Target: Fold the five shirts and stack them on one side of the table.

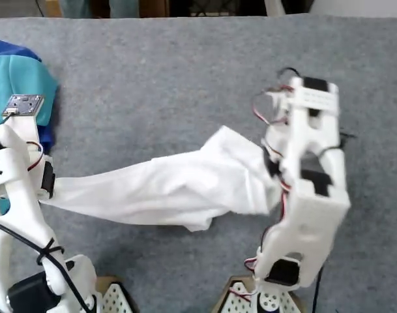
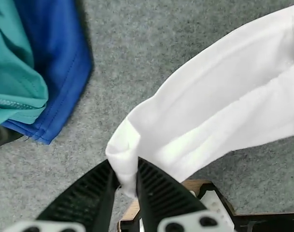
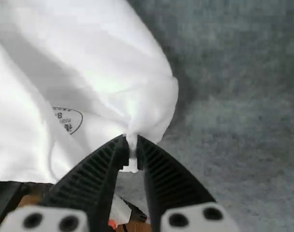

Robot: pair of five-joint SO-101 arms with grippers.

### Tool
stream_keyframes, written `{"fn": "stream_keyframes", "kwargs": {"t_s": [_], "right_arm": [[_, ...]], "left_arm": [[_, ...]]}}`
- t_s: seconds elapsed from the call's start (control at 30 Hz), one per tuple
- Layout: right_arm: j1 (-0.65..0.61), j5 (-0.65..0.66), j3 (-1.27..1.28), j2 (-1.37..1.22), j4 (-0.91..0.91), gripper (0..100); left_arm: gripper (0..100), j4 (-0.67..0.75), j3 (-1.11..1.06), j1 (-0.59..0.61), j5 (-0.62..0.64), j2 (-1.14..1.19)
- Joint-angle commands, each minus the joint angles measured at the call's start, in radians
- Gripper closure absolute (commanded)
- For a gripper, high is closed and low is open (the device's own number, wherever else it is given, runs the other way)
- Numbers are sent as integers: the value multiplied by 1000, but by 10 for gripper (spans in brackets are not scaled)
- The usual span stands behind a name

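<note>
Step in hand: we judge that the white shirt is being stretched out between the two arms so it can be laid flat for folding.
Left gripper: clenched on a bunched end of the white shirt, with the cloth pinched between the ribbed jaws.
Right gripper: clamped on the opposite end, a small tuft of cloth caught at the jaw tips.
Where the shirt is: at the near middle of the table, spanning from one gripper to the other. We cannot tell whether its middle touches the surface.
Long axis: it runs across the table from our left arm to our right, climbing slightly away from the arm bases toward the right end.
Shape: roped and narrow at the left end, fuller and crumpled at the right.
Stack: the teal shirt lies on the blue shirt at the far left, just beside the left arm.
Doing it well: we should pull evenly and gently so neither pinch slips. Both holds are on gathered cloth, so we should expect to regrip at corners before laying it down. It should go down apart from the stack.
</note>
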State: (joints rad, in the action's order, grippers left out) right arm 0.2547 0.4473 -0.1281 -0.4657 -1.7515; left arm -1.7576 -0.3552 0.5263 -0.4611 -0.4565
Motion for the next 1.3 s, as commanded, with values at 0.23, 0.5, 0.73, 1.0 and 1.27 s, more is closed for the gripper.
{"fn": "stream_keyframes", "kwargs": {"t_s": [0.23, 0.5, 0.73, 1.0, 1.27], "right_arm": [[356, 446, 526, 516, -15, 985], [585, 815, 550, 648, -15, 985], [595, 853, 404, 659, -14, 977], [588, 852, 249, 661, -14, 825], [339, 575, 194, 647, -9, 810]], "left_arm": [[972, -3, 12, 16, -18, 235], [972, -3, 71, 16, -18, 270], [972, -3, 76, 16, -18, 276], [972, -3, 76, 16, -20, 276], [972, -3, 76, 10, -20, 276]]}}
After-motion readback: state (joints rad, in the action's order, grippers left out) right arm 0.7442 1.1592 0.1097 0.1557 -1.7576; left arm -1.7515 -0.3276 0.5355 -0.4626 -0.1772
